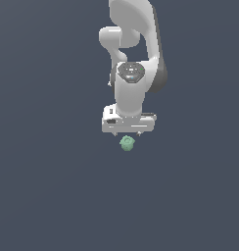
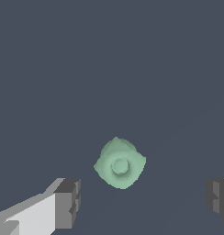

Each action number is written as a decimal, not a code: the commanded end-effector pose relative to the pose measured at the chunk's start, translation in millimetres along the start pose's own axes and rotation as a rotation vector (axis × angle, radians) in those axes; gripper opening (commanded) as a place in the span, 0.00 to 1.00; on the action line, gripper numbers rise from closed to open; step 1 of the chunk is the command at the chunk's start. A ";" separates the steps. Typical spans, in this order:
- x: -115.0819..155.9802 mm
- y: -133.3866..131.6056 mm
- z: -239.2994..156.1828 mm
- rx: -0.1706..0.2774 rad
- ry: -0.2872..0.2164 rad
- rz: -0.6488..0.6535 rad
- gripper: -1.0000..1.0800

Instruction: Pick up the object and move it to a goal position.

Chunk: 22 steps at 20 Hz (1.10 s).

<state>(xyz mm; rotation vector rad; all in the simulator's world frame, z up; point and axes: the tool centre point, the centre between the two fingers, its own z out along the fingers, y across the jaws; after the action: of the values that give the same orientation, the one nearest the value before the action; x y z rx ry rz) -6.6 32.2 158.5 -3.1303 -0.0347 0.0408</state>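
In the wrist view the object (image 2: 119,163) is seen between the widely parted jaws, slightly ahead of their line and nearer one finger (image 2: 68,203).

A small pale green object (image 1: 127,143), roundish with a knobbly, uneven rim, lies on the plain dark grey ground, at five o'clock from the exterior view's centre. The wrist view shows a raised round boss at its centre (image 2: 120,164).
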 end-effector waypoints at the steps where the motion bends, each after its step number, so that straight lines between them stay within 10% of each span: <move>1: 0.0 0.0 0.0 0.000 0.000 0.000 0.96; 22: -2.2 12.4 8.3 0.011 0.004 0.040 0.96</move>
<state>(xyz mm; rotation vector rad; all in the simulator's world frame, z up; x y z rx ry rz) -8.3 19.3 151.5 -3.1197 0.0100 0.0356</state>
